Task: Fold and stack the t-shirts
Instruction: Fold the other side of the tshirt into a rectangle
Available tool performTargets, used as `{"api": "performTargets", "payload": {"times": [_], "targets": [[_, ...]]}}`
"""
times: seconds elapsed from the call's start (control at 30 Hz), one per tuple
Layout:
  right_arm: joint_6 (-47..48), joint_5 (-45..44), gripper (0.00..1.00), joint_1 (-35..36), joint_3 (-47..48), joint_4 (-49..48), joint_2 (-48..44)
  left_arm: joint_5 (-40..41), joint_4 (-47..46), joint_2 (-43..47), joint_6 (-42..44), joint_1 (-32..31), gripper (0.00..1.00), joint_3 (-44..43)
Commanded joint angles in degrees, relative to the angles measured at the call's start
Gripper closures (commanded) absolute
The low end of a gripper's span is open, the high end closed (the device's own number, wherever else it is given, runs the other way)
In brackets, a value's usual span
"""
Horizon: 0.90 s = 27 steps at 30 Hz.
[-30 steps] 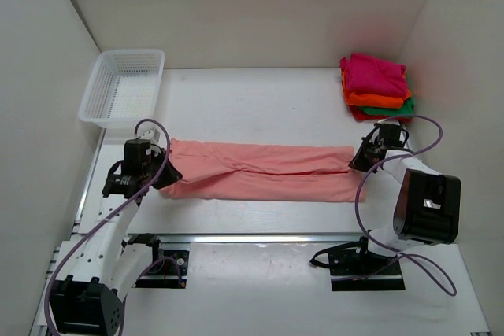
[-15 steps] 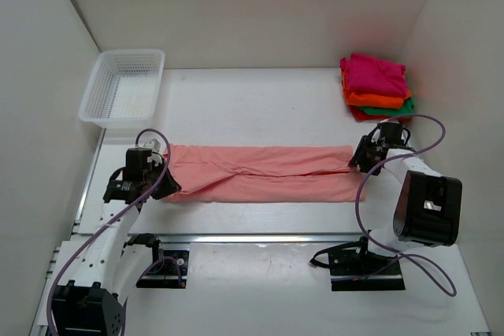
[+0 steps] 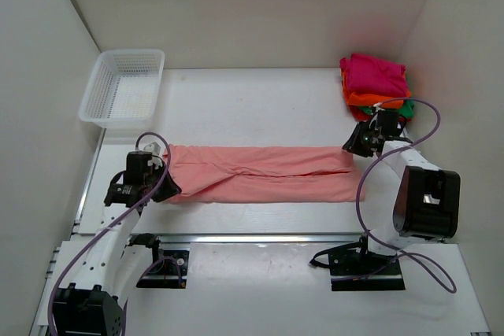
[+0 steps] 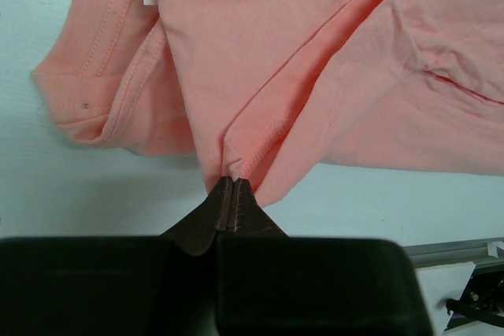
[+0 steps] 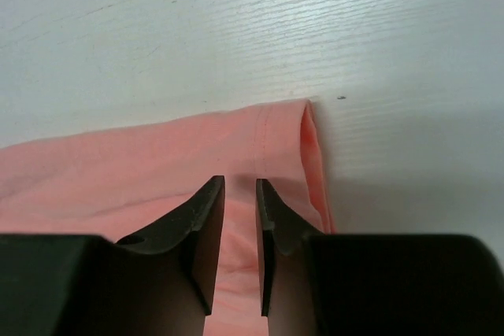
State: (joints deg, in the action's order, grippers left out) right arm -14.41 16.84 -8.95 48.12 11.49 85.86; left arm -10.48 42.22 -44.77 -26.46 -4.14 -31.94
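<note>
Down low, left tool pinches salmon-pink t-shirt; right tool hovers parted.

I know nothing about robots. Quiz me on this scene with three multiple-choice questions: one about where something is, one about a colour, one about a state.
1. Where is the white basket?
A) far left corner of the table
B) far right corner
C) near edge, centre

2. Which colour tops the folded pile?
A) green
B) magenta
C) orange

3. The left end effector is:
A) wide open over bare table
B) shut on a fold of the salmon shirt
C) gripping the basket

Answers:
1 A: it sits in the far left corner, by the wall.
2 B: the magenta shirt lies uppermost.
3 B: the left wrist view shows it pinched closed on the cloth.
</note>
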Motion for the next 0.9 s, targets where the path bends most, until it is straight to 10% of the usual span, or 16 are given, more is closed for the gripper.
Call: {"api": "performTargets", "payload": {"times": [0.0, 0.67, 0.87], "targets": [[-0.1, 2.8, 0.81, 1.1, 1.5, -2.7, 1.8, -0.2, -1.7, 0.7, -1.0, -0.7, 1.0, 1.4], [1.8, 3.9, 0.82, 2.5, -0.7, -3.0, 1.2, 4.1, -8.7, -8.5, -2.8, -2.2, 1.0, -4.8], [11.1, 19.3, 0.8, 14.5, 5.7, -5.8, -0.3, 4.4, -8.3, -17.4, 0.4, -1.0, 1.0, -6.7]]}}
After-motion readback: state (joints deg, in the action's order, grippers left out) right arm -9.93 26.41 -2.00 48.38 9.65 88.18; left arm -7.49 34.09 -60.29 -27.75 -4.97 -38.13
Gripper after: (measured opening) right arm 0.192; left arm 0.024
